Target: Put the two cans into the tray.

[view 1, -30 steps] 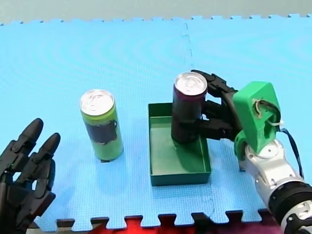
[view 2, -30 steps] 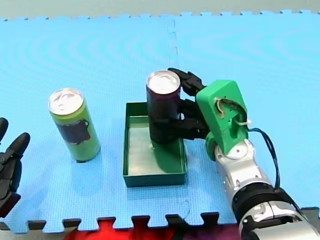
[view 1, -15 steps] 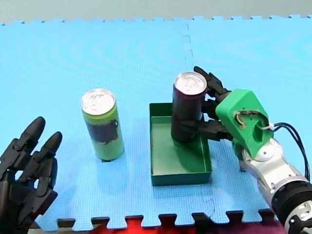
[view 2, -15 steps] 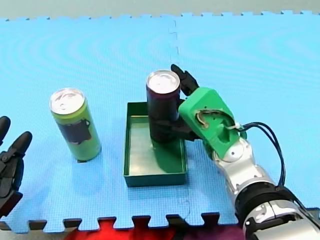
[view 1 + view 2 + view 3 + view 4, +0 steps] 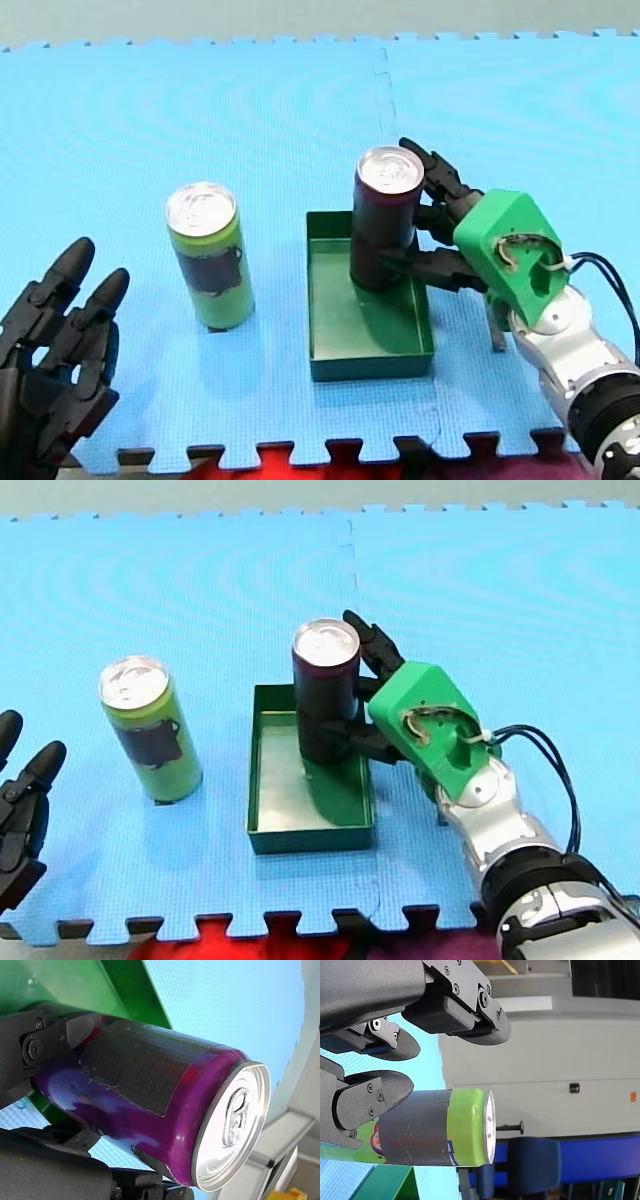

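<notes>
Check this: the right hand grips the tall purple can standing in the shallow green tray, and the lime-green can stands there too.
Wrong: the first head view shows the lime-green can on the blue foam mat, left of the green tray. The right hand does grip the purple can in it.

The purple can (image 5: 384, 228) has a silver top and a dark grey tape band, the lime-green can (image 5: 209, 262) likewise, the tray (image 5: 370, 366) is dark green, the foam mat (image 5: 200, 110) bright blue, and the left hand (image 5: 60, 345) and right hand (image 5: 447, 222) are black, with a bright green wrist housing (image 5: 515, 260) on the right.
</notes>
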